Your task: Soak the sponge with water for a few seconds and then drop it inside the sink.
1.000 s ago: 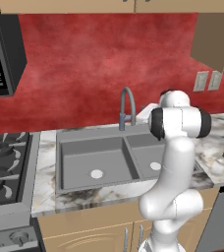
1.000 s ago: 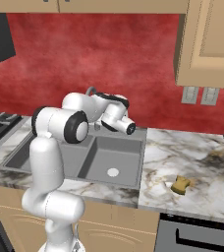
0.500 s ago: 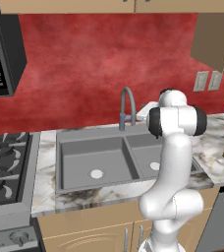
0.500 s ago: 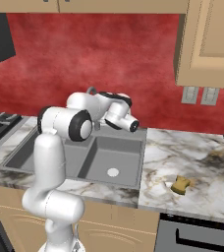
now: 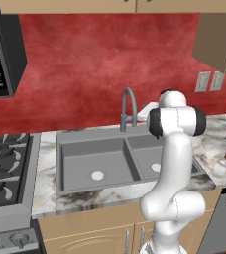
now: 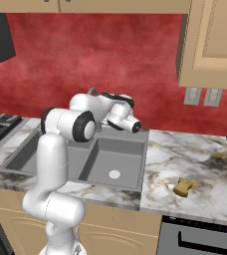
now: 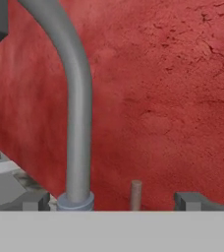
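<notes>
Your main risk: the faucet (image 7: pixel 77 113) stands just ahead of the gripper (image 7: pixel 114 199). Push forward carelessly and you strike the neck rather than the small lever (image 7: pixel 135 193) beside its base; no water runs yet. The arm reaches over the sink (image 6: pixel 51 149), hand level, aimed at the red wall. Fingers stand apart, holding nothing. The sponge (image 6: pixel 183 187) lies on the counter right of the sink, untouched.
</notes>
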